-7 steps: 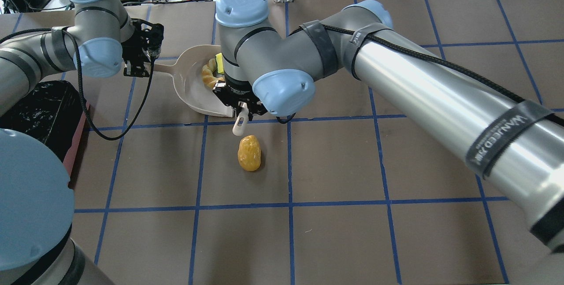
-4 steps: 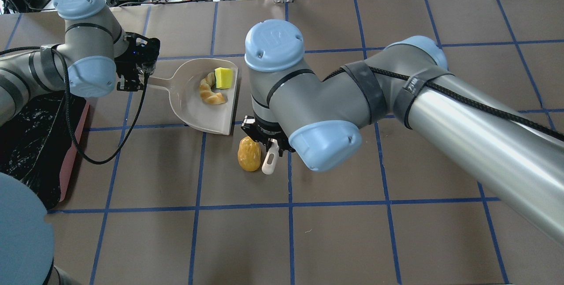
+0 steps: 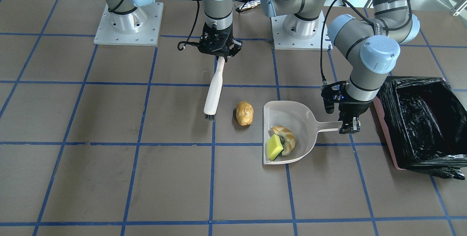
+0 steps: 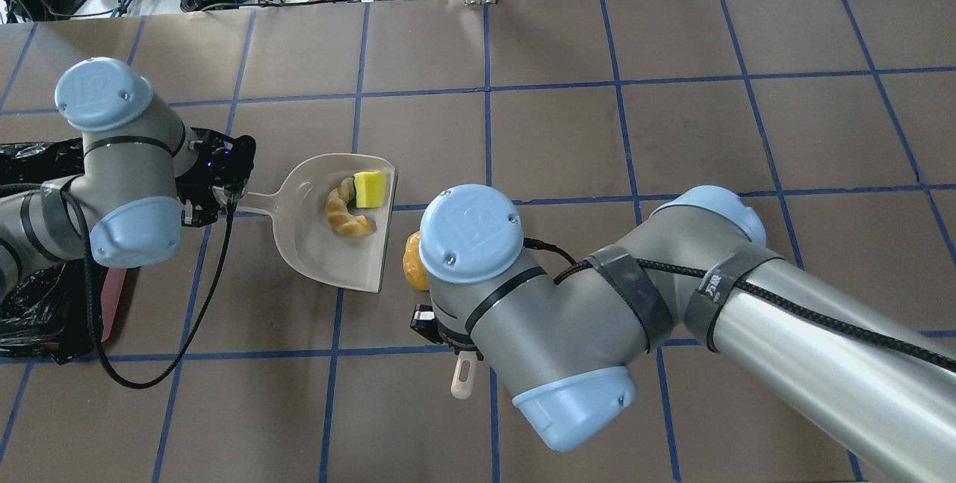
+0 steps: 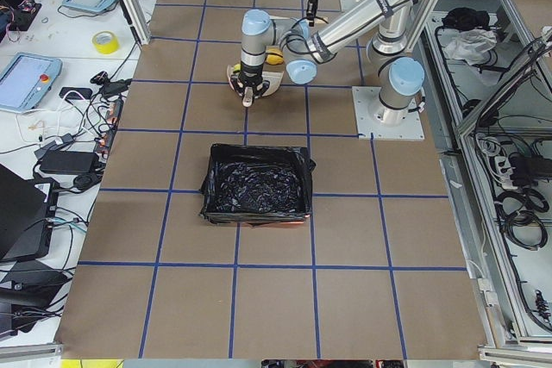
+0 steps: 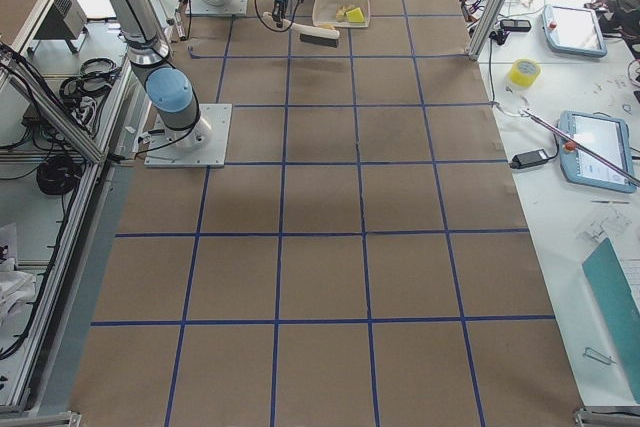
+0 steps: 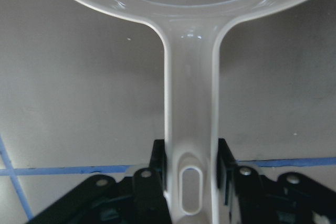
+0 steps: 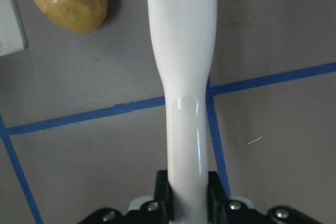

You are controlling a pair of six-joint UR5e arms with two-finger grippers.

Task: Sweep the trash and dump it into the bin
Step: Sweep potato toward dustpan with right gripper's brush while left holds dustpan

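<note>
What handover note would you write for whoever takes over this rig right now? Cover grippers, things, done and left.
Grippers: left gripper shut on dustpan handle; right gripper shut on brush.
Done: croissant and sponge lie in the dustpan.
The potato lies on the table between brush head and dustpan mouth, touching neither.
Left: sweep potato in, then tip the dustpan into the bin on the robot's left.

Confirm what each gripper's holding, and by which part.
Left gripper: the dustpan, fingers clamped on the end of its handle. Right gripper: the brush, gripped at the end of its white handle.
</note>
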